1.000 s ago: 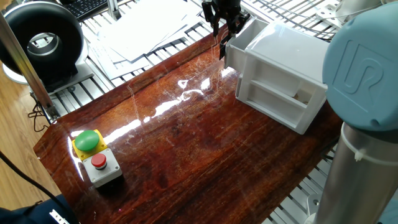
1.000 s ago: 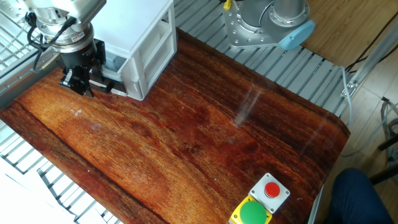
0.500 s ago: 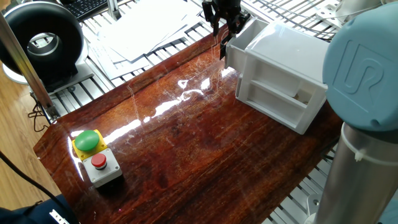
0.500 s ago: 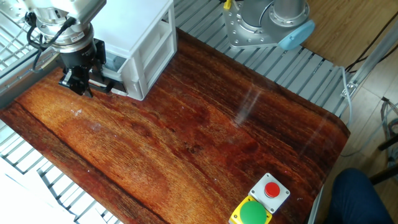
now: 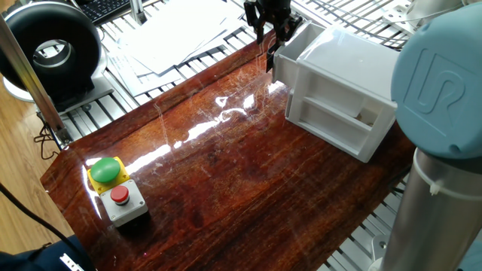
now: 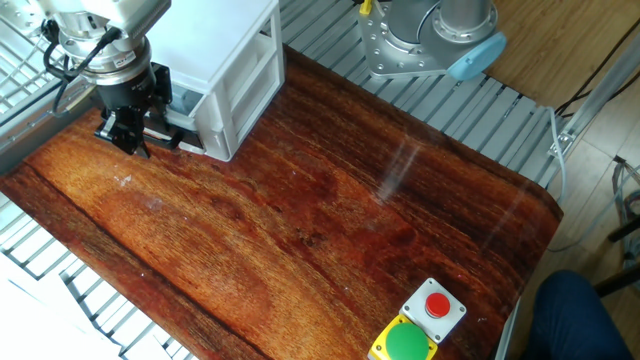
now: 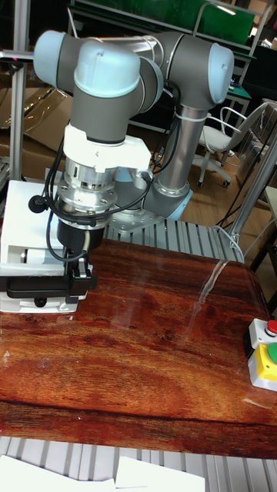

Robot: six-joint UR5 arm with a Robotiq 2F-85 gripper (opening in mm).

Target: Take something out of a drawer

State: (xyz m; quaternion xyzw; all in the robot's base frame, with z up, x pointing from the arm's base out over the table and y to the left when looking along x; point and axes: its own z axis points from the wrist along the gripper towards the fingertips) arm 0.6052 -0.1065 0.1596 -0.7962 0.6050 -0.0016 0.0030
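With the gripper (image 6: pixel 128 128) at the drawer (image 6: pixel 185 103) front, finger state indiscernible, pull straight outward along its slide.

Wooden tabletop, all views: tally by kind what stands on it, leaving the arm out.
White plastic boxy drawer cabinet: 1
Grey button box with a green and a red button: 1
Total: 2
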